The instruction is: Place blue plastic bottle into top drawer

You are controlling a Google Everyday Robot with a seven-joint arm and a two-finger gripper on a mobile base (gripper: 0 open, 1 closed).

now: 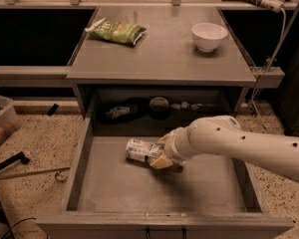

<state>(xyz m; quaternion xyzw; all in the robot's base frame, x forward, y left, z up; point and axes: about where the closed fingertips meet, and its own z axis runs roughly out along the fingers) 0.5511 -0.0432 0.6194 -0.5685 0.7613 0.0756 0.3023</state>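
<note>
The blue plastic bottle (pixel 141 150) lies on its side, low inside the open top drawer (pixel 114 188), near the drawer's back middle. My gripper (pixel 161 157) comes in from the right on a white arm and is opening at the bottle's right end. The bottle's pale label points left. The drawer is pulled fully out below the grey table.
A green snack bag (pixel 117 32) and a white bowl (pixel 209 36) sit on the grey table top (pixel 164 59). A dark shelf recess (pixel 154 108) behind the drawer holds clutter. A plastic bin (pixel 0 123) stands on the speckled floor at the left.
</note>
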